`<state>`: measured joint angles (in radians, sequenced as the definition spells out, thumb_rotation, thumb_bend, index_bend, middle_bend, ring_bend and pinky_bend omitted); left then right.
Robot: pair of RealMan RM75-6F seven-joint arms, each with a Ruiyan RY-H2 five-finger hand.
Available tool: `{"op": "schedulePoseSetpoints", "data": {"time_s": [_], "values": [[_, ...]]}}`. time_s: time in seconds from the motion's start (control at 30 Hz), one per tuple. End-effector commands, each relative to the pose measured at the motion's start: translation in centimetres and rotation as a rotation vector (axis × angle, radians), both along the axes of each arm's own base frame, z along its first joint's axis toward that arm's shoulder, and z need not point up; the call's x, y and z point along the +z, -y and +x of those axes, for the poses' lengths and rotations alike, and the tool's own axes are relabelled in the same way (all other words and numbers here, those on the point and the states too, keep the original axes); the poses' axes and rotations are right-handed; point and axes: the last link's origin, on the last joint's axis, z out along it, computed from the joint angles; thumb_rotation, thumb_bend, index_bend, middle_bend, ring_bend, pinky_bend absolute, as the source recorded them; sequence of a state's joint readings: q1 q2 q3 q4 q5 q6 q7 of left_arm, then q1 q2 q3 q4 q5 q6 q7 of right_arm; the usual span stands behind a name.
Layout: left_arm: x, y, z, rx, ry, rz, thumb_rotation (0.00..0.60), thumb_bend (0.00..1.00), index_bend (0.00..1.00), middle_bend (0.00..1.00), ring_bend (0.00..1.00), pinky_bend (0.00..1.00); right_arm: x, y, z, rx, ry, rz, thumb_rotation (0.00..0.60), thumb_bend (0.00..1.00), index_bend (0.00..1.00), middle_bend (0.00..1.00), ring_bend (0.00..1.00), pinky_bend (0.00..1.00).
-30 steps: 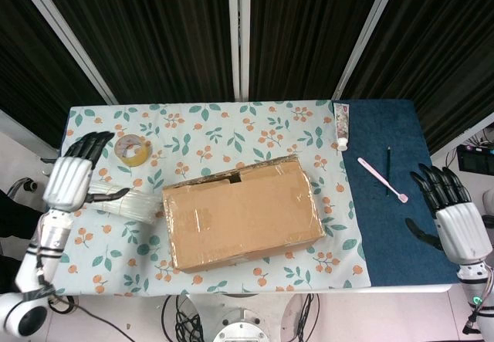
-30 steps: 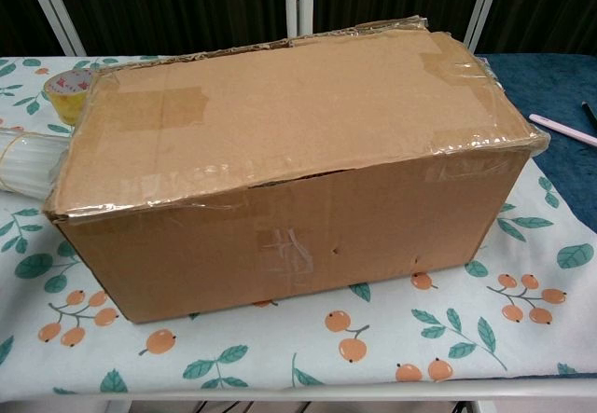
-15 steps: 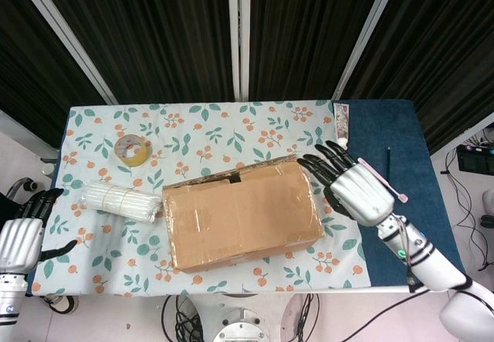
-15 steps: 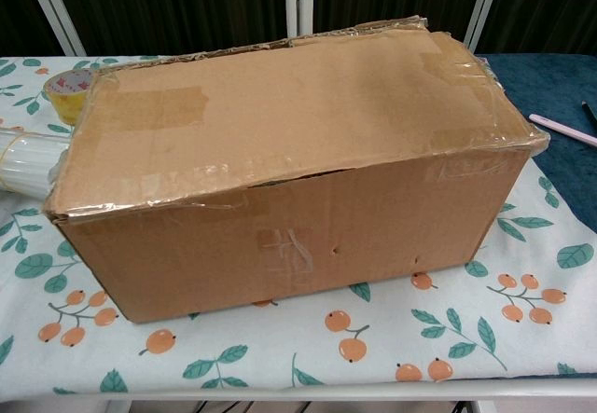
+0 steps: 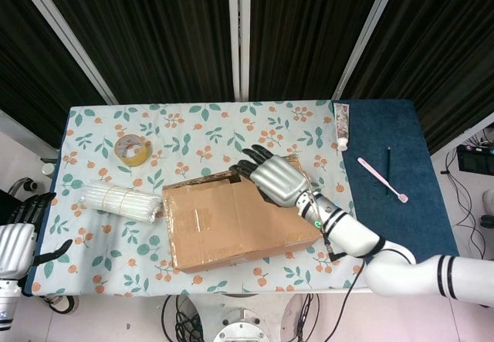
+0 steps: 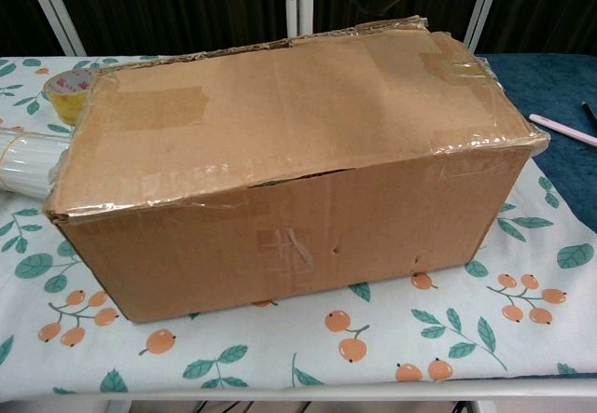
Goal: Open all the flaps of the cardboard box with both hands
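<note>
Dark slatted panels close off the far side of the room behind a counter [image 5: 231, 122] covered with a leaf-and-orange print cloth and, at the right, a blue mat [image 5: 394, 203]. On the cloth's middle sits the cardboard box [image 5: 239, 218], its flaps shut flat under glossy tape. The right robot hand [image 5: 276, 178] hovers over the box's far right corner, fingers spread, holding nothing. The left robot hand [image 5: 17, 242], also spread and empty, hangs off the counter's left edge. The step in hand looks like the reach; next, fingertips need to catch a flap edge.
</note>
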<state>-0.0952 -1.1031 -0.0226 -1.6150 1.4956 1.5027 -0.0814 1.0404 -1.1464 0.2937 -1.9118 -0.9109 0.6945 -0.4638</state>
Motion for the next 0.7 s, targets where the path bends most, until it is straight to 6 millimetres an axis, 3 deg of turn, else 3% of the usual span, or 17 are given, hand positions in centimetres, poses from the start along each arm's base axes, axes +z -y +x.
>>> {"op": "schedulePoseSetpoints", "data": {"time_s": [0.03, 0.33, 0.7], "values": [[0.1, -0.1, -0.3, -0.001, 0.007, -0.004, 0.487, 0.17, 0.10, 0.12, 0.09, 0.21, -2.0, -0.1, 1.2, -0.011, -0.039, 0.037, 0.600, 1.00, 0.15, 0.18, 0.00, 0.00], [0.3, -0.3, -0.5, -0.013, 0.017, 0.001, 0.456, 0.16, 0.10, 0.12, 0.09, 0.21, -3.4, 0.0, 1.7, -0.049, -0.071, 0.047, 0.600, 1.00, 0.15, 0.19, 0.00, 0.00], [0.3, -0.2, -0.8, -0.009, 0.024, 0.001, 0.449, 0.16, 0.10, 0.12, 0.09, 0.21, -3.0, -0.6, 1.6, -0.055, -0.061, 0.050, 0.600, 1.00, 0.19, 0.24, 0.00, 0.00]]}}
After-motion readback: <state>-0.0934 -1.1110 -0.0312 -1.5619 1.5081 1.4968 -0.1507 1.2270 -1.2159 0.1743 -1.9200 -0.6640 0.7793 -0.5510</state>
